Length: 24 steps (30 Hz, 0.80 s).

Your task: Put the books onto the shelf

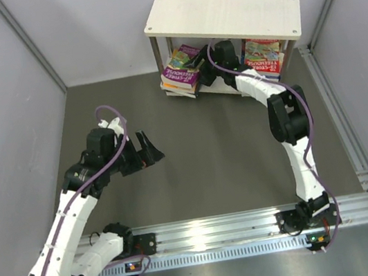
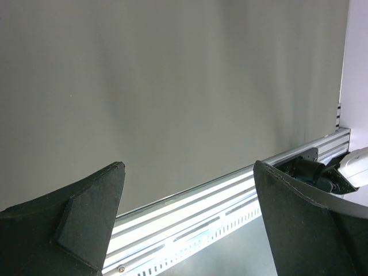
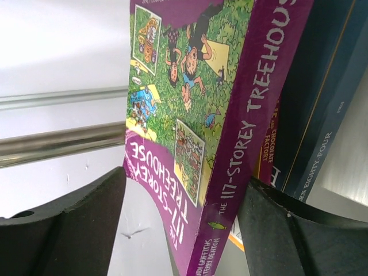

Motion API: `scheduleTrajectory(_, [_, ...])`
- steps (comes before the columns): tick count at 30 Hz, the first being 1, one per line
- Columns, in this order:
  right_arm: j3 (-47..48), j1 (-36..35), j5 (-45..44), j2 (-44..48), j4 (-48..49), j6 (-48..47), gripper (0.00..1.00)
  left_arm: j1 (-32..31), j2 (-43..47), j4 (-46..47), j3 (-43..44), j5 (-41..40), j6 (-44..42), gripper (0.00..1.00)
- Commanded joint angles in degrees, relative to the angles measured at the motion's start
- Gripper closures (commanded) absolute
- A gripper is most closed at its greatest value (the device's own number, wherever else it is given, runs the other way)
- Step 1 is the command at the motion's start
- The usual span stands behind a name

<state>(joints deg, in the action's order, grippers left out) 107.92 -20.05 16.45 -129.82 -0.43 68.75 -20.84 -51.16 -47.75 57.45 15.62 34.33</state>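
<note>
1. Top external: the shelf [image 1: 220,10] stands at the far side of the table [image 1: 214,154]; books [image 1: 181,68] sit on its lower tier at the left, leaning and partly stacked, with more books [image 1: 263,55] at the right of the same tier; the right arm reaches in between the two groups, and the right gripper [image 1: 207,72] is just beside the left group, its jaws showing below the front edge of the top board; the left gripper [image 1: 149,149] hangs over bare table, well apart from the shelf, fingers spread.
2. Left wrist: the left gripper [image 2: 188,167] is wide apart with nothing between the fingers; grey table and the aluminium rail [image 2: 230,195] lie below.
3. Right wrist: the right gripper [image 3: 185,177] has one finger on each side of the purple book [image 3: 190,86], the right finger against the spine; cannot tell if it pinches or just brackets it; dark blue books [image 3: 322,103] stand right beside it; a metal bar [image 3: 57,144] of the shelf runs behind.
</note>
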Motion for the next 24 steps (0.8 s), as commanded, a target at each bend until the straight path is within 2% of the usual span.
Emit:
scheduleTrajectory(1, [6.3, 0.3, 3.1, 0.7, -6.8, -4.1, 0.25, 0.4, 0.4, 3.6, -1.0, 0.9, 0.0, 0.02])
scheduleTrajectory(9, [8.0, 0.9, 1.8, 3.3, -19.5, -9.5, 0.23, 0.4, -0.1, 3.9, -0.6, 1.0, 0.3, 0.02])
scheduleTrajectory(16, [17.9, 1.0, -1.7, 1.5, -34.4, -16.2, 0.20, 0.5, -0.6, 4.5, -0.7, 1.8, 0.7, 0.02])
scheduleTrajectory(24, [15.8, 0.9, -1.4, 4.2, -34.7, -17.9, 0.16, 0.5, -0.9, 5.1, -0.6, 2.7, 0.9, 0.02])
